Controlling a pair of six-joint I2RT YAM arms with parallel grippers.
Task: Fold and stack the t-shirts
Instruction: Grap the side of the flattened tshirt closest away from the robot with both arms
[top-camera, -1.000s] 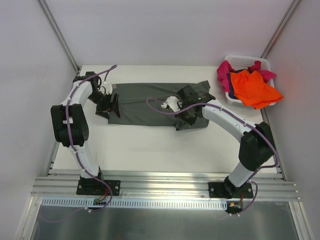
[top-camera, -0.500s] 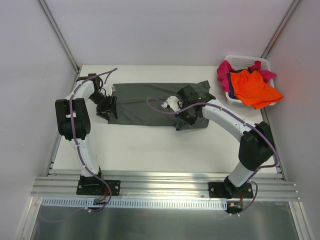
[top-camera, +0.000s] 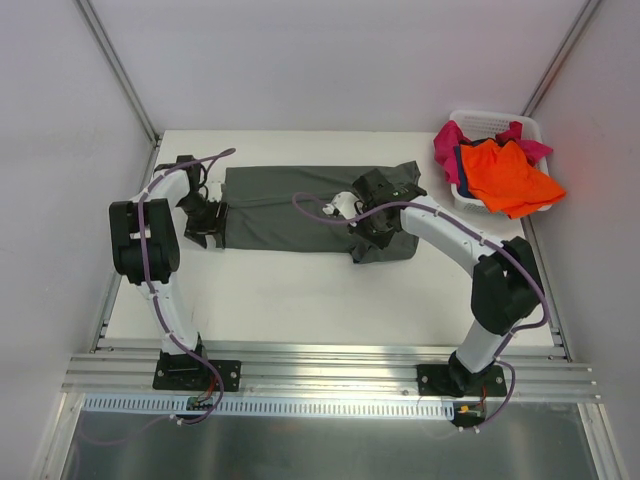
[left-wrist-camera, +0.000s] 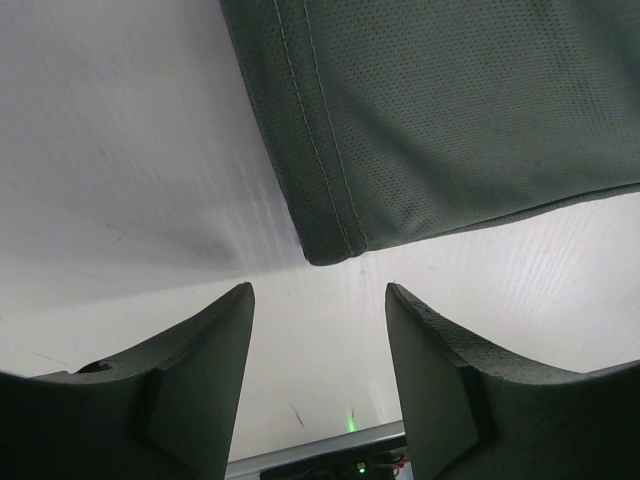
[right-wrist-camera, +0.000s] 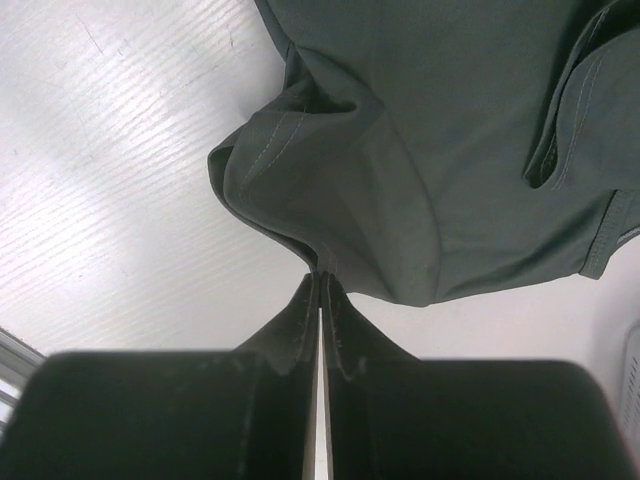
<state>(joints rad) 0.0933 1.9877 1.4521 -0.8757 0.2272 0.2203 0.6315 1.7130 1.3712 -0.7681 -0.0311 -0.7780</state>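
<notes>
A dark grey-olive t-shirt (top-camera: 300, 208) lies spread across the far part of the table, folded lengthwise. My left gripper (top-camera: 208, 222) is open and empty at the shirt's left end; in the left wrist view its fingers (left-wrist-camera: 200, 370) straddle bare table just short of the shirt's hemmed corner (left-wrist-camera: 330, 250). My right gripper (top-camera: 366, 232) is shut on the shirt's edge (right-wrist-camera: 322, 262) near its right end, with the cloth bunched above the jaws. Orange (top-camera: 508, 176), magenta-pink (top-camera: 448, 146) and dark blue shirts hang out of the basket.
A white plastic laundry basket (top-camera: 490, 122) stands at the table's far right corner against the wall. White walls close in the table on the left, back and right. An aluminium rail runs along the near edge.
My left gripper has come down open at the shirt's left end and drawn back left off the cloth, which now lies flatter. My right gripper has stayed shut on the cloth, almost in place.
</notes>
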